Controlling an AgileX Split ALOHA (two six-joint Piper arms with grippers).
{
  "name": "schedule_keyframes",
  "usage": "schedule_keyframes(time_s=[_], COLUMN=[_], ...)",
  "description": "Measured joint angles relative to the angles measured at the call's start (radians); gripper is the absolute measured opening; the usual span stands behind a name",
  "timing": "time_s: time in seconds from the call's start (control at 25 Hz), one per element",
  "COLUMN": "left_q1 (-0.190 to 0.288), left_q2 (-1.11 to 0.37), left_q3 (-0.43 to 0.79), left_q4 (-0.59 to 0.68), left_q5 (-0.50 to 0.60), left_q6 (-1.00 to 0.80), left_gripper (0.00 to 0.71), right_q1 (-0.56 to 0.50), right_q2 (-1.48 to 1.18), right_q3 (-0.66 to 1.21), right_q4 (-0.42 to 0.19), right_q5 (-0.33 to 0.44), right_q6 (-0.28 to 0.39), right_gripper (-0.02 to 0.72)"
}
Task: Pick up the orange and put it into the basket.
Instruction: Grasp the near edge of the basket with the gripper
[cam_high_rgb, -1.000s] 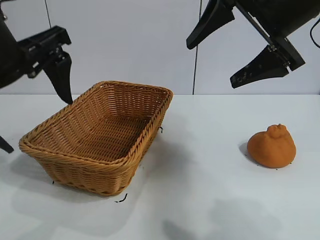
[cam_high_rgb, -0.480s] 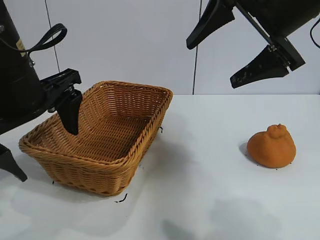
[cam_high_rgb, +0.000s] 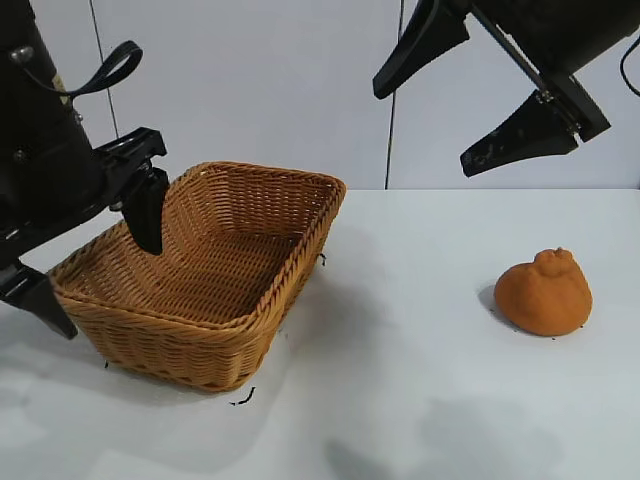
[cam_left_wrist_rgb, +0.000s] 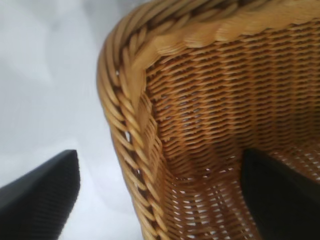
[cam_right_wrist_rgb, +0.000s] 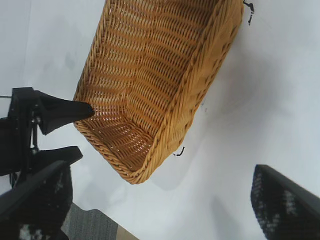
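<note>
The orange (cam_high_rgb: 543, 292) lies on the white table at the right, far from both grippers. The wicker basket (cam_high_rgb: 300, 245) stands at the left; it also shows in the left wrist view (cam_left_wrist_rgb: 125, 100) and the right wrist view (cam_right_wrist_rgb: 170, 125). My left gripper (cam_high_rgb: 95, 255) is open and straddles the basket's left rim, with one finger inside the basket and one outside (cam_left_wrist_rgb: 160, 200). My right gripper (cam_high_rgb: 424, 128) is open and empty, high above the table between basket and orange (cam_right_wrist_rgb: 160, 205). The orange is out of both wrist views.
The white table (cam_high_rgb: 400, 400) stretches between basket and orange. Small black marks (cam_high_rgb: 243, 399) lie on the table by the basket's front corner. The table's edge and a grey floor (cam_right_wrist_rgb: 95, 225) show in the right wrist view.
My left gripper has come down from above the basket's left end and now straddles its left rim. The basket has not moved. The right arm and the orange have not moved.
</note>
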Motion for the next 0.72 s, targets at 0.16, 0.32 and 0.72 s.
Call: schedule_keyframes(time_s=[0.16,0.32,0.72], left_q1=[0.000,0.000,0.000], left_q2=[0.051,0.101,0.135], left_q3=[0.000,0.000,0.000], left_q4=[-0.001,-0.040,-0.072], left_q5=[-0.001,-0.012,-0.058], left_q6=[0.000,0.000,-0.050], left_gripper=[0.623,0.623,0.620], right_q1=[0.000,0.000,0.000], right_q2=[0.000,0.000,0.000], right_q3=[0.000,0.000,0.000], right_q4=[0.000,0.000,0.000], right_q5=[0.000,0.000,0.000], right_q6=[0.000,0.000,0.000], right_gripper=[0.696,0.696,0.696])
